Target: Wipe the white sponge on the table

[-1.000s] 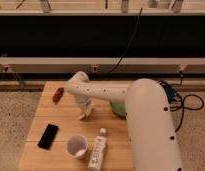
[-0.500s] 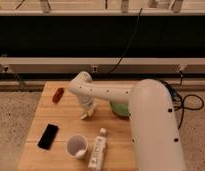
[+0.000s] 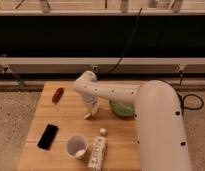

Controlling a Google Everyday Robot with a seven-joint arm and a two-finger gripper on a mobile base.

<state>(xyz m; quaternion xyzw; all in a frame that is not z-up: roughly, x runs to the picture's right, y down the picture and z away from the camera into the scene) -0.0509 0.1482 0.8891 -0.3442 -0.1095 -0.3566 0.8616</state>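
Wooden table [image 3: 66,117] with plank stripes, set on speckled flooring before a dark wall with rails and a hanging black cable. White robot arm reaching in from the right, bent at the elbow over the tabletop, ending in a gripper [image 3: 91,111] pointed down near the table's middle. Jaws pressed together, apparently pinching a small pale pad at the tip, most likely the white sponge [image 3: 89,115], resting on or just above the wood; exact contact hard to tell.

Probably light, soft and compressible; easy to squash, not fragile, likely to drag rather than slide on bare wood. Best held across its top edges, leaving the flat underside free for wiping.

Count: one sponge, one green bowl [image 3: 121,108] partly hidden behind the arm, one white cup [image 3: 76,145], one white labelled bottle [image 3: 98,150] lying beside the cup, one black phone [image 3: 47,136], one small reddish object [image 3: 57,94] near the far left edge.
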